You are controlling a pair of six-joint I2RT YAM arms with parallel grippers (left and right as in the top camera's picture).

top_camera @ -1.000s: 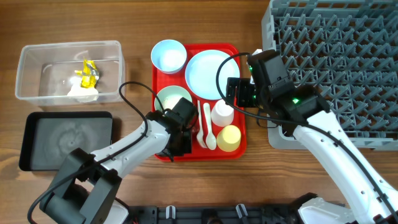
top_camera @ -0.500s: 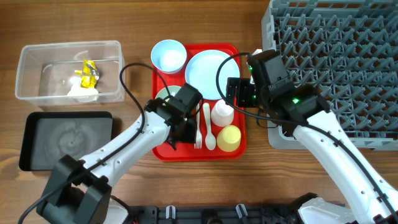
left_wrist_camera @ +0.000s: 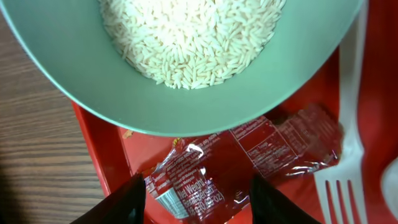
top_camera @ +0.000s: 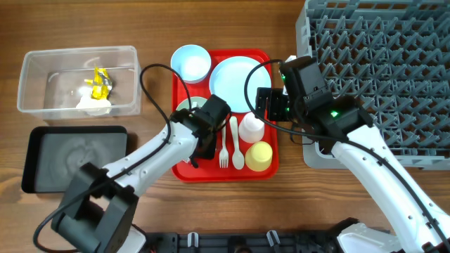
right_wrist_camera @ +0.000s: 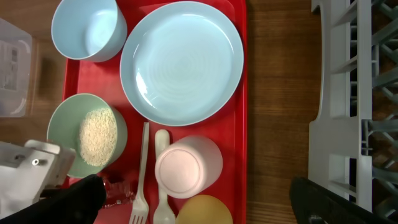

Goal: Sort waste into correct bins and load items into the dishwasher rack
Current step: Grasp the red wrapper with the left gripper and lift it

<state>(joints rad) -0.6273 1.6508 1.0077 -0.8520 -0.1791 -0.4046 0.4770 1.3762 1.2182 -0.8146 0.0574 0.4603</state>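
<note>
left hand (left_wrist_camera: 199,202) advanced, opened halfway | red-and-clear wrapper (left_wrist_camera: 261,149) lies flat between its fingers (left_wrist_camera: 132,202)

Red-and-clear wrapper (left_wrist_camera: 249,155) flat on red tray (left_wrist_camera: 379,124); just beside pale green bowl (left_wrist_camera: 74,62) holding white rice (left_wrist_camera: 193,37)

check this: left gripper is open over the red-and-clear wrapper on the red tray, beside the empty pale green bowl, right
The pale green bowl is not empty: it holds white rice, as the left wrist view shows. The left gripper is open over the red-and-clear wrapper on the red tray beside it.
</note>
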